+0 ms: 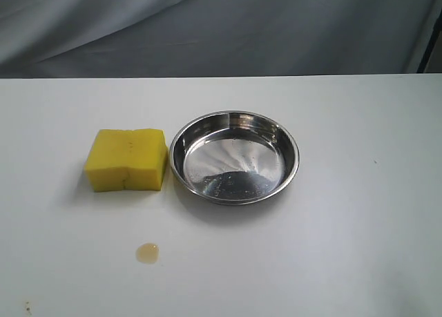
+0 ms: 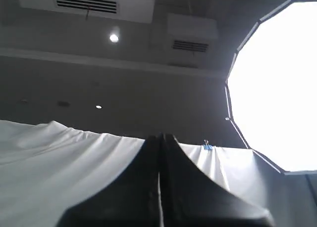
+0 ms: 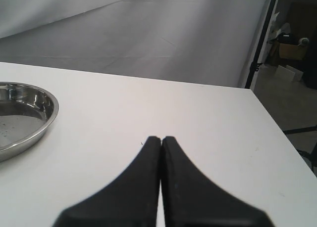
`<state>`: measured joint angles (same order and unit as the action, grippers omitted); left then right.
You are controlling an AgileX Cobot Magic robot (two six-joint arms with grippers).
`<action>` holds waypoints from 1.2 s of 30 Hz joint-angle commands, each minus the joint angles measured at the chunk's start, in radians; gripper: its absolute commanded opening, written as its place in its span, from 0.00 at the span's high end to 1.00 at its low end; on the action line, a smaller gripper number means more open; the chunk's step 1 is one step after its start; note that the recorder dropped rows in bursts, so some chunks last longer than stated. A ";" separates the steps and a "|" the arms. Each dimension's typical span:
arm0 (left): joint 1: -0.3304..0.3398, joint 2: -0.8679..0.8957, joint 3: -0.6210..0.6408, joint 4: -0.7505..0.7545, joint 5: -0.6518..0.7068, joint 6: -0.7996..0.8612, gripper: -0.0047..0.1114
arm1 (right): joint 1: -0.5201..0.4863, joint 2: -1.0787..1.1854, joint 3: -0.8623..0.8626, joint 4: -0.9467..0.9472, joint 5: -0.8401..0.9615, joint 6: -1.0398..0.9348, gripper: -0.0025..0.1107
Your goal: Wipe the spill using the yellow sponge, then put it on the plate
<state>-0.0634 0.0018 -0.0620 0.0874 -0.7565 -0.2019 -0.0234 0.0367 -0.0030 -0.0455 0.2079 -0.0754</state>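
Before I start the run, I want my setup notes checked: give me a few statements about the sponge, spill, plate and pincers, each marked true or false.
1. The yellow sponge lies in the plate. False: it rests on the table beside the plate.
2. The spill sits on the table, apart from the yellow sponge. True.
3. Both pincers are open. False: the left pincer and the right pincer are shut, holding nothing.
4. The plate shows in the right wrist view. True.

White desk (image 1: 359, 248) up front, grey cloth (image 1: 276, 27) draped behind. Overhead, two vents (image 2: 85, 3), a round ceiling lamp (image 2: 114, 37), and a big octagonal light (image 2: 277, 88) blazing white.
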 commanded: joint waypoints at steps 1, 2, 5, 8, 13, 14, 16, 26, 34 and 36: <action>-0.006 0.085 -0.180 -0.197 0.168 0.150 0.96 | 0.003 0.004 0.003 0.007 -0.008 0.002 0.98; -0.006 0.126 -0.214 -0.226 0.166 0.246 0.96 | 0.003 0.004 0.003 0.007 -0.008 0.002 0.98; -0.006 0.318 -0.350 -0.316 0.155 0.522 0.96 | 0.003 0.004 0.003 0.007 -0.008 0.002 0.98; -0.006 0.499 -0.511 -0.417 0.355 0.582 0.96 | 0.003 0.004 0.003 0.007 -0.008 0.002 0.98; -0.006 0.870 -0.784 -0.406 0.942 0.581 0.96 | 0.003 0.004 0.003 0.007 -0.008 0.002 0.98; -0.006 0.962 -0.849 -0.384 1.093 0.586 0.96 | 0.003 0.004 0.003 0.007 -0.008 0.002 0.98; -0.006 1.128 -0.954 -0.364 1.323 0.636 0.96 | 0.003 0.004 0.003 0.007 -0.008 0.002 0.98; -0.006 1.677 -1.185 -0.620 1.476 0.849 0.92 | 0.003 0.004 0.003 0.007 -0.008 0.002 0.98; -0.008 1.751 -1.185 -0.721 1.488 1.027 0.52 | 0.003 0.004 0.003 0.007 -0.008 0.002 0.98; -0.008 1.751 -1.185 -0.721 1.497 1.047 0.35 | 0.003 0.004 0.003 0.007 -0.008 0.002 0.98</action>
<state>-0.0634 1.7531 -1.2368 -0.6176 0.7366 0.8092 -0.0234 0.0367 -0.0030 -0.0455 0.2079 -0.0754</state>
